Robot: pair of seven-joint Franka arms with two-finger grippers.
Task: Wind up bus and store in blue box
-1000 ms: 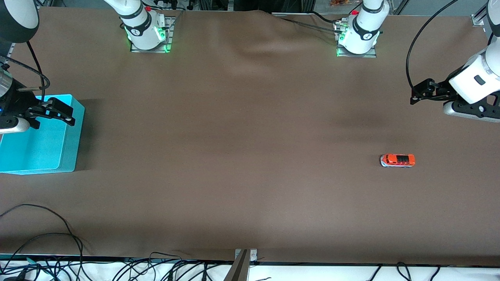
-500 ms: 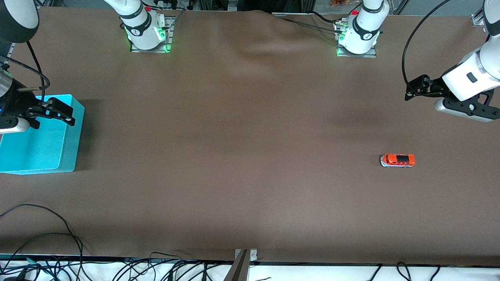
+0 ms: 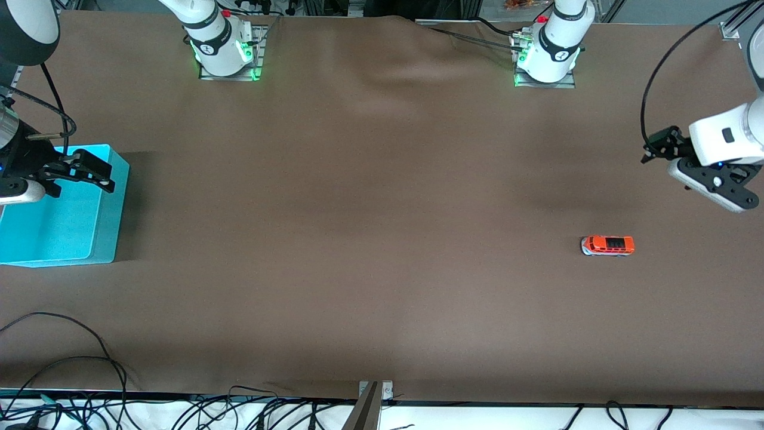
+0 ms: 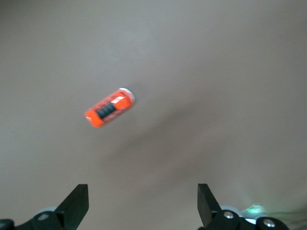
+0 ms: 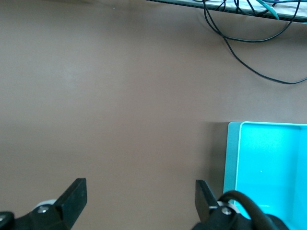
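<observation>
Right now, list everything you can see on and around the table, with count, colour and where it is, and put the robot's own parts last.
bus: one, orange-red with a dark roof panel, standing on the table toward the left arm's end, touched by nothing.
blue box: one, bright cyan, open-topped, at the right arm's end of the table.
table cover: one, brown, spread over the whole table.
cables: several, black, along the table edge nearest the front camera.
left claw: one, black, open and holding nothing, up in the air over the table at the left arm's end.
right claw: one, black, open and holding nothing, over the blue box; this arm waits.
</observation>
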